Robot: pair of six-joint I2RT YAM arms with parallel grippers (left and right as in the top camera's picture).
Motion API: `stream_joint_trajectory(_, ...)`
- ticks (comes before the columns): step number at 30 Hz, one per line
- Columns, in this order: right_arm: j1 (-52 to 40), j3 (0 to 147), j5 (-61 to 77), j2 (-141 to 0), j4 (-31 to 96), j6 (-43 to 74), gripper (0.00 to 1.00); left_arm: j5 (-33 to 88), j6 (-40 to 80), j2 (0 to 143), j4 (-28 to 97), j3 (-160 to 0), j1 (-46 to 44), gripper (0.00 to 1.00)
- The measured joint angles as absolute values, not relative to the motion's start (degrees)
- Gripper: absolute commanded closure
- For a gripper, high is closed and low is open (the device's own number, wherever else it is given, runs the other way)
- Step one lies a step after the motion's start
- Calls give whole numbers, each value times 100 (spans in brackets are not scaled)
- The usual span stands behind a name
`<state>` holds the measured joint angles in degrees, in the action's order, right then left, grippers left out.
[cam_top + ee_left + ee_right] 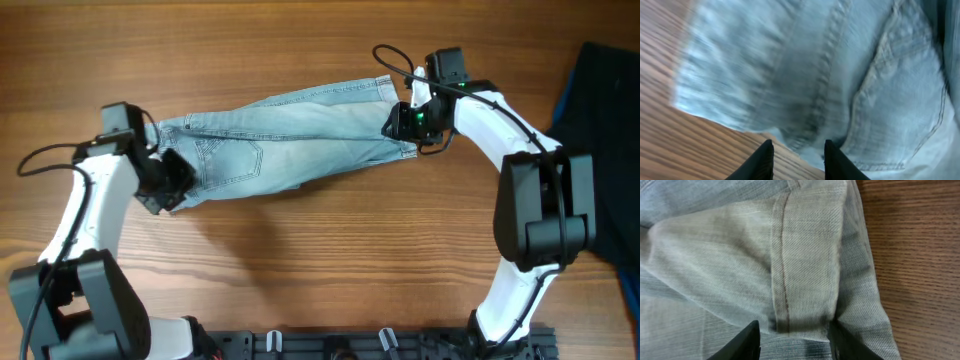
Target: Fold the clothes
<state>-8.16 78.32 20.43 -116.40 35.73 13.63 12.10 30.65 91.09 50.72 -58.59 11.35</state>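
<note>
Shorts: light blue denim, stretched in a long band left to right across the middle of the table, nearer its far edge than its near edge. The band runs slightly uphill in the overhead view, its right end closer to the far edge. A shadow shows under its near side.

Left end: the left gripper sits at the waist end, just beside the stitched pocket. In the left wrist view the jaws stand narrowly apart with the denim edge running down between them. They are not closed on the shorts. That view is blurred; the pocket and a double seam are legible.

Right end: the right gripper sits at the leg end. In the right wrist view the jaws stand partly closed, one on each side of the folded hem, with denim lying between them.

Right edge of the table: a dark cloth with a blue border, well apart from the shorts.
</note>
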Motion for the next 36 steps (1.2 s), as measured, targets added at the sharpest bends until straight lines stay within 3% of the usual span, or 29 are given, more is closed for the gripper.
stream_joint_trajectory(2,-814,7832,2018,-11642,3562,1350,93,1212,3068,9109,4895,-5846,829,64)
stream_joint_trajectory(3,-810,7832,2016,-11642,3564,1356,95,1212,3068,9109,4805,-5843,709,63)
stream_joint_trajectory(14,-696,7824,3505,-11227,2587,1337,96,729,3065,9120,4534,-5843,36,60)
stream_joint_trajectory(26,-591,7824,2545,-11004,1590,2578,95,585,3065,9284,4536,-5843,36,60)
stream_joint_trajectory(28,-589,7824,2209,-11004,1549,2871,93,585,3065,9284,4536,-5843,36,60)
stream_joint_trajectory(29,-589,7824,2056,-11004,1546,2921,67,585,3065,9284,4536,-5843,36,60)
stream_joint_trajectory(30,-578,7824,1885,-11006,1553,2978,60,585,3065,9284,4539,-5843,36,59)
stream_joint_trajectory(33,-548,7824,1490,-11004,1623,3048,56,585,3057,9284,4556,-5843,36,57)
stream_joint_trajectory(36,-392,7824,1304,-11006,2008,3020,64,582,3004,9284,4591,-5843,36,54)
